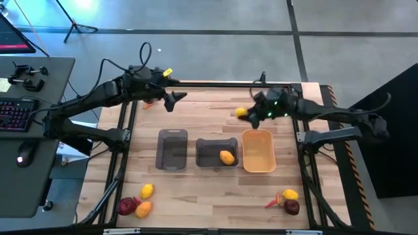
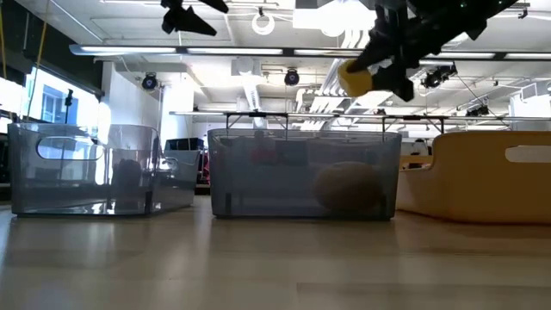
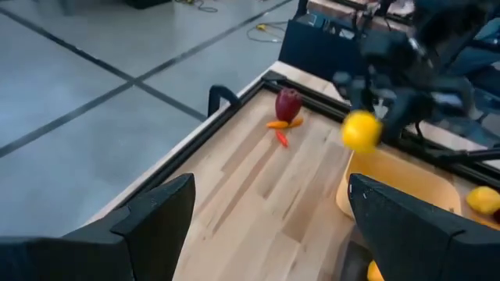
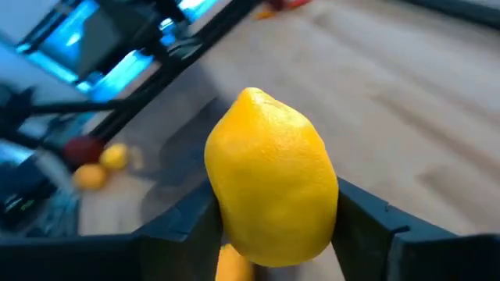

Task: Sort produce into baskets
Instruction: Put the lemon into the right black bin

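The right gripper (image 4: 273, 234) clamps a yellow lemon (image 4: 271, 179) between its fingers, long axis running out ahead of the fingertips, pointed end foremost. The left gripper (image 1: 175, 98) hangs open, empty.

Grey concrete floor (image 1: 215, 16) is stretching around the wooden table (image 1: 196, 117), crossed by dark seams. A dark desk (image 1: 29, 130) is standing at the left, carrying a lit keyboard (image 1: 16, 112) and a mouse (image 1: 23, 157). Overhead, white ceiling ducts (image 2: 258, 82) and strip lights (image 2: 138, 50) are showing, and daylight is coming through a window (image 2: 56, 108).
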Available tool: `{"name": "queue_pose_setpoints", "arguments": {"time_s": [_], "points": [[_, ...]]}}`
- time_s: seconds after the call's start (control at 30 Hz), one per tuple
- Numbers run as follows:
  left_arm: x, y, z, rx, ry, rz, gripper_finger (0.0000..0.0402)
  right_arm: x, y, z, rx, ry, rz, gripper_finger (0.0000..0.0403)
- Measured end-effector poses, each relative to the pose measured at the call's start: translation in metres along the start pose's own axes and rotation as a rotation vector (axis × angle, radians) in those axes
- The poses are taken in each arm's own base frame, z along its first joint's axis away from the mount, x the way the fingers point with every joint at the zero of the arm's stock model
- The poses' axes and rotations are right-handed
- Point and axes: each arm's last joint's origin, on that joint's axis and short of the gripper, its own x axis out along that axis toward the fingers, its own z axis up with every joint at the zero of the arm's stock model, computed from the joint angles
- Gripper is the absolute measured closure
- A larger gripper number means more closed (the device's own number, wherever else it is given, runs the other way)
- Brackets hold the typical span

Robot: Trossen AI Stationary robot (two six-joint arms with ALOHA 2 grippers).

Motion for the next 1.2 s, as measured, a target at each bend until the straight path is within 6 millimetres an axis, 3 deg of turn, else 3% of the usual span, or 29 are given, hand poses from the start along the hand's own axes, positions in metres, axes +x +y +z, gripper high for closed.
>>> {"name": "queue_pose_setpoints", "arguments": {"time_s": [0.27,0.43,0.7,0.9,1.2], "points": [[0.000,-0.005,0.004,-0.062,-0.038,-0.045,0.0078,0.061,0.032,-0.035,-0.145,0.132,0.119,0.0206],[-0.002,-0.020,0.000,-0.159,-0.011,-0.110,0.0078,0.084,0.039,-0.052,-0.146,0.184,0.141,0.0205],[-0.011,-0.064,-0.012,-0.115,0.000,-0.178,0.0078,0.086,0.039,-0.056,-0.236,0.203,0.143,0.0203],[-0.016,-0.084,-0.020,-0.002,0.013,-0.227,0.0078,0.086,0.036,-0.054,-0.134,0.203,0.119,0.0194],[-0.036,-0.107,-0.035,0.166,0.103,-0.429,0.0078,0.084,0.035,-0.067,-0.052,0.313,0.068,0.0084]]}}
